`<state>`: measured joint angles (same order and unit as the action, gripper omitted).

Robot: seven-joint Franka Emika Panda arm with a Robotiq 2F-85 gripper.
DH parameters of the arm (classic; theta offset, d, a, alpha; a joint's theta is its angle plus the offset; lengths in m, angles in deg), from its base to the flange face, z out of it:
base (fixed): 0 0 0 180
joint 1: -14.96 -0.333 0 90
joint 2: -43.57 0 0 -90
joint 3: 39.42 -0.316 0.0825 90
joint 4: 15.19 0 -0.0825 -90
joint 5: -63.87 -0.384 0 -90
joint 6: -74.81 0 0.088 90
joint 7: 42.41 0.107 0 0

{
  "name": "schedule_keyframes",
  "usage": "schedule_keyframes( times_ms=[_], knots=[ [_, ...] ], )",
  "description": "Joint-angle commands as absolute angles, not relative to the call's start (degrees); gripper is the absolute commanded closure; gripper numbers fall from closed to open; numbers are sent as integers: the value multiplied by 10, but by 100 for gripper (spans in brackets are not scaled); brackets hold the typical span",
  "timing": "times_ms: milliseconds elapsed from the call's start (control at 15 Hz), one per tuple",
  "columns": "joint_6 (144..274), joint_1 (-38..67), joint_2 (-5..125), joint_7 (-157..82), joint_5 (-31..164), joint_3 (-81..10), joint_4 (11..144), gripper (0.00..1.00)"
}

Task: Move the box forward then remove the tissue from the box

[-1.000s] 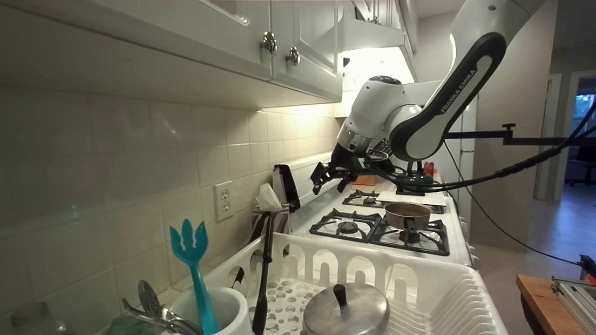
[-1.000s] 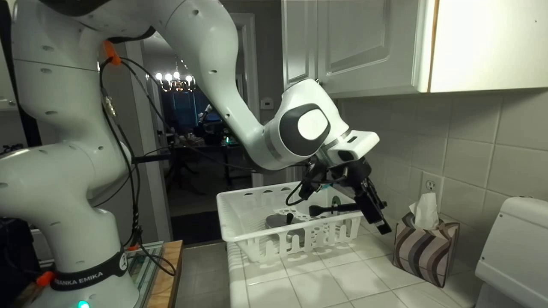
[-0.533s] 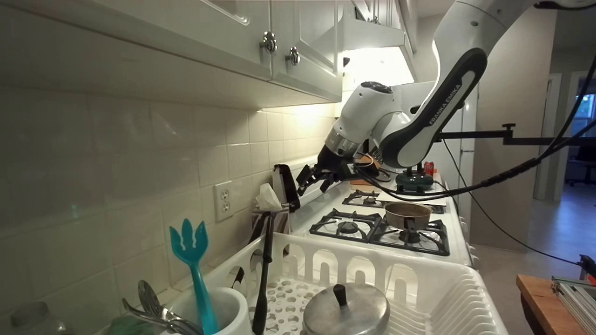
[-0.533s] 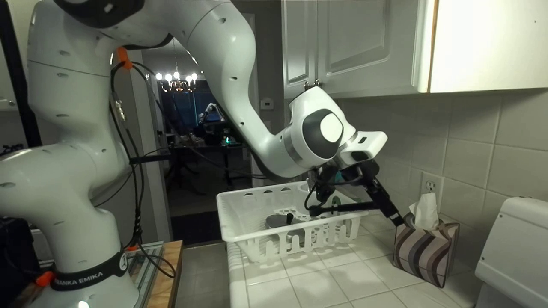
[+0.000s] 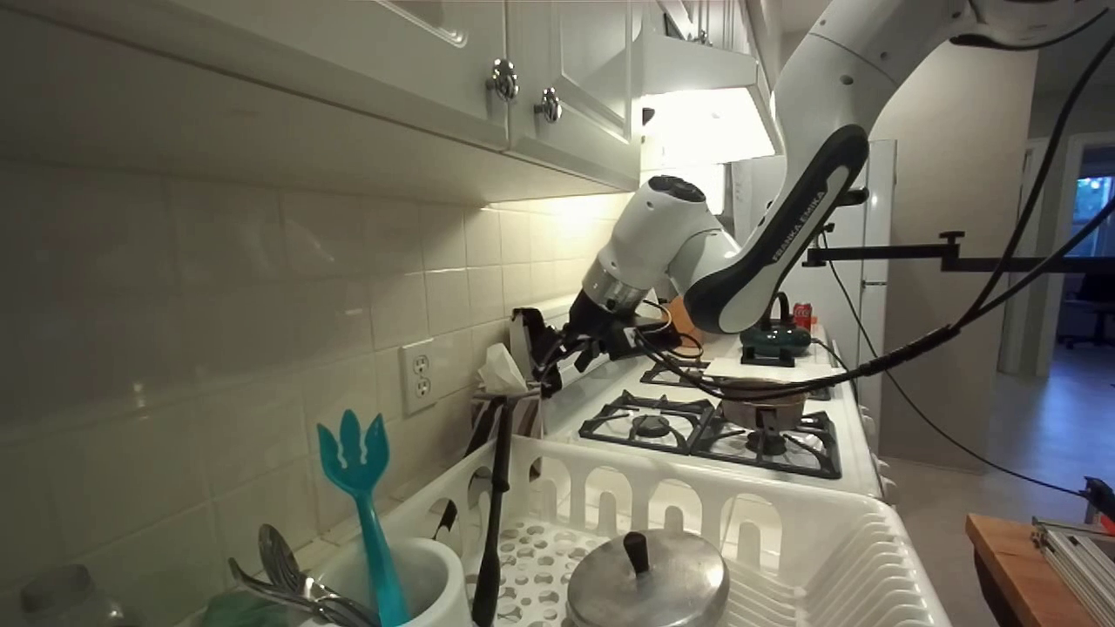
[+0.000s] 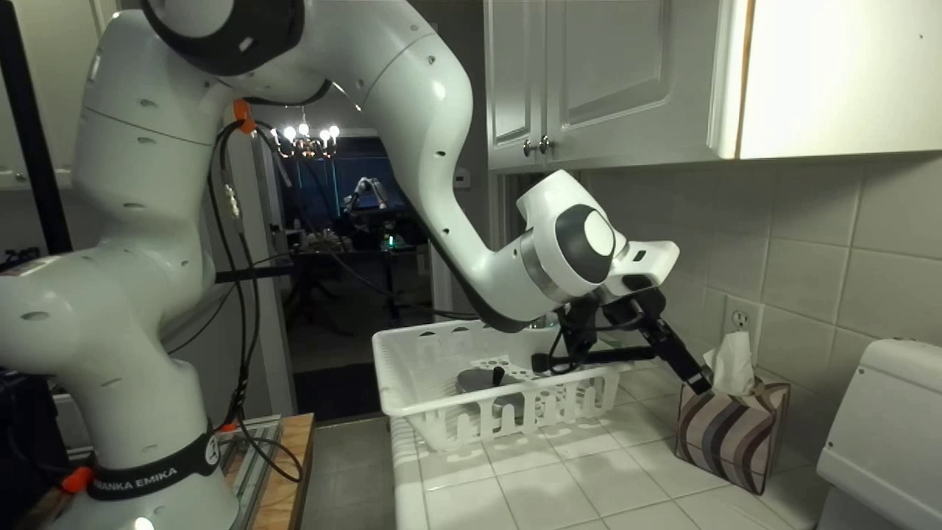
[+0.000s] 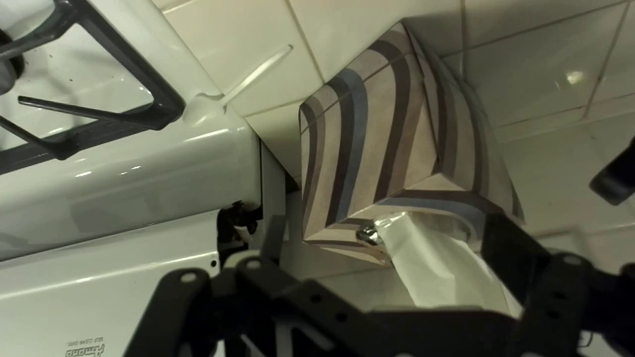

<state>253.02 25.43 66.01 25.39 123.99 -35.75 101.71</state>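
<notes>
The box (image 6: 728, 434) is a tissue box with wavy grey, brown and blue stripes, standing upright on the tiled counter near the wall. A white tissue (image 6: 734, 364) sticks up from its top opening. In an exterior view the box (image 5: 527, 416) is partly hidden behind the dish rack and a black handle; the tissue (image 5: 503, 372) shows above. My gripper (image 6: 699, 380) points down at the box's top edge; I cannot tell if it touches. In the wrist view my gripper (image 7: 387, 225) is open, its fingers on either side of the tissue (image 7: 441, 265), with the box (image 7: 372, 139) beyond.
A white dish rack (image 6: 500, 397) holds a metal lid (image 5: 649, 579); a black handle (image 5: 501, 444) rises beside the box. The stove's white back panel (image 6: 883, 434) stands close to the box. A pot (image 5: 764, 402) sits on a burner. Cabinets (image 6: 625, 88) hang above.
My arm has moved down and towards the box, bringing the open gripper from above the counter to the box's top edge beside the tissue. The box and tissue have not moved.
</notes>
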Motion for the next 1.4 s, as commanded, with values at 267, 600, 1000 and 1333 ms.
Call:
schedule_keyframes(
  times_ms=[267, 600, 1000, 1333],
  knots=[
    [2581, 222, 750, 257, 1254, -330, 925, 0],
    [2591, 202, 783, 250, 1251, -316, 871, 0],
    [2582, 208, 818, 229, 1237, -339, 833, 0],
    [2549, 230, 820, 197, 1228, -375, 849, 0]
  ],
)
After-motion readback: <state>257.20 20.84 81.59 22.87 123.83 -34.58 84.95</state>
